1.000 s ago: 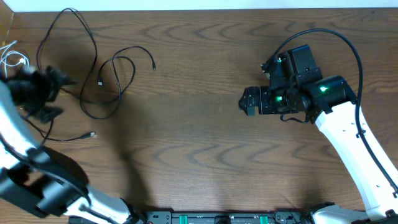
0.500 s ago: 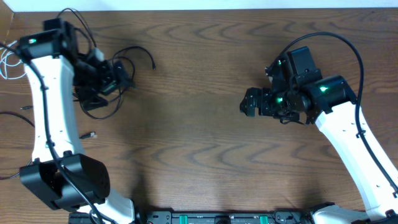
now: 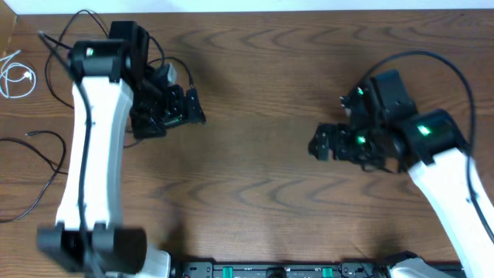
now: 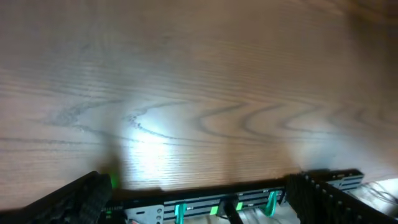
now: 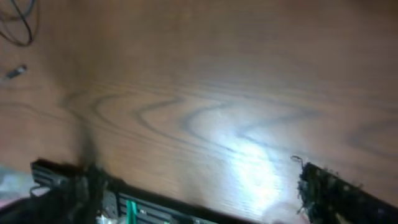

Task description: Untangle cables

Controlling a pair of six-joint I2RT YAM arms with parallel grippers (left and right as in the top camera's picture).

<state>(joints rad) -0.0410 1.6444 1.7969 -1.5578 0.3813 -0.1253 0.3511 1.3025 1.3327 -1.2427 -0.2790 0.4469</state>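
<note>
A white cable (image 3: pixel 14 77) lies coiled at the far left edge. One black cable (image 3: pixel 77 15) loops along the back left, and my left arm hides part of it. A second black cable (image 3: pixel 60 158) curves over the left side of the table, with a plug end near the edge. My left gripper (image 3: pixel 189 108) hangs right of those loops; in its wrist view it (image 4: pixel 199 186) is open and empty over bare wood. My right gripper (image 3: pixel 320 143) is open and empty over the right middle (image 5: pixel 199 186). A black cable bit (image 5: pixel 18 25) and a plug (image 5: pixel 15 71) show far off.
The wooden table (image 3: pixel 255 77) ends at a white strip along the back. A black rail with green clips (image 3: pixel 262 270) runs along the front edge. My left arm's white link (image 3: pixel 96 154) stretches over the left part of the table.
My left arm has swung from the far left edge to the right, over the black loops. One black cable now lies spread further left. My right gripper has shifted slightly right and down.
</note>
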